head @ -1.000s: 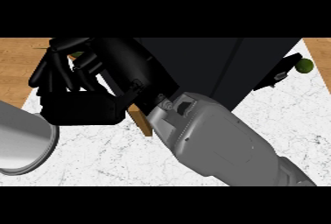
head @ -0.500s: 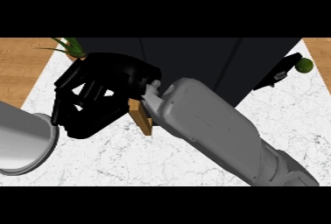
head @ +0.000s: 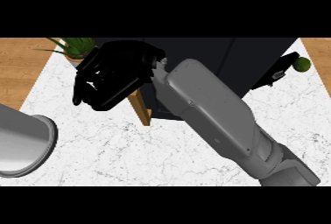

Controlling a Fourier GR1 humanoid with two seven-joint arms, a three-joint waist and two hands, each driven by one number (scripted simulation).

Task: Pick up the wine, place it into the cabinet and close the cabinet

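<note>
Right hand: the black right hand (head: 110,78) sits at the upper left of the head view, at the end of a grey forearm (head: 213,113) that crosses the view from the lower right; its fingers are bent downward, but whether they close on anything cannot be told.
Left hand: it does not show; only a grey cylindrical forearm end (head: 22,140) enters at the left edge.
Wine: no bottle can be made out, so its place cannot be told.
Cabinet: the dark cabinet (head: 258,57) fills the upper middle, with a wooden edge (head: 141,107) showing just below the right hand.
Counter: white marble counter (head: 129,153), wooden floor beyond its corners.
Plant: a green plant (head: 76,46) stands at the counter's far left corner, just beside the right hand.
Green fruit: a round green fruit (head: 301,64) lies at the far right, next to a dark object.
</note>
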